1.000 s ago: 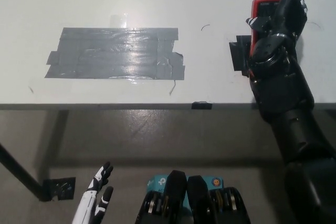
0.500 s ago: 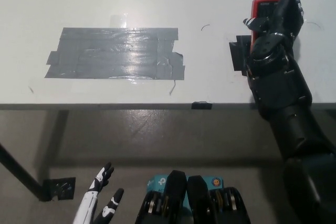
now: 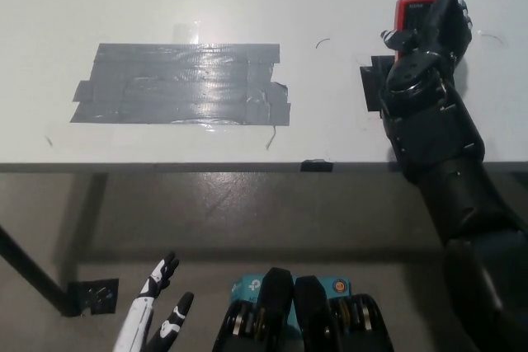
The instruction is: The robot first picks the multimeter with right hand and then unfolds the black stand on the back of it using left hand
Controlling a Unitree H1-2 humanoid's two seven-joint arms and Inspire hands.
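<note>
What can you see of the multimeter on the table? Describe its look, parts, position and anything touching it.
The multimeter lies near the far right of the white table. Only its upper end shows: a red casing around a dark face that seems to hold a screen. The rest is hidden under the black right hand, which is spread over it. Whether the hand actually grips it cannot be told. A flat black patch lies on the table beside its lower left. The stand on its back is not visible.

Most of the multimeter (image 3: 410, 12) was covered by the right hand (image 3: 433, 26), so its grip could not be judged. The left hand (image 3: 157, 315) was cut off, apparently at the wrist, by the bottom edge.
</note>
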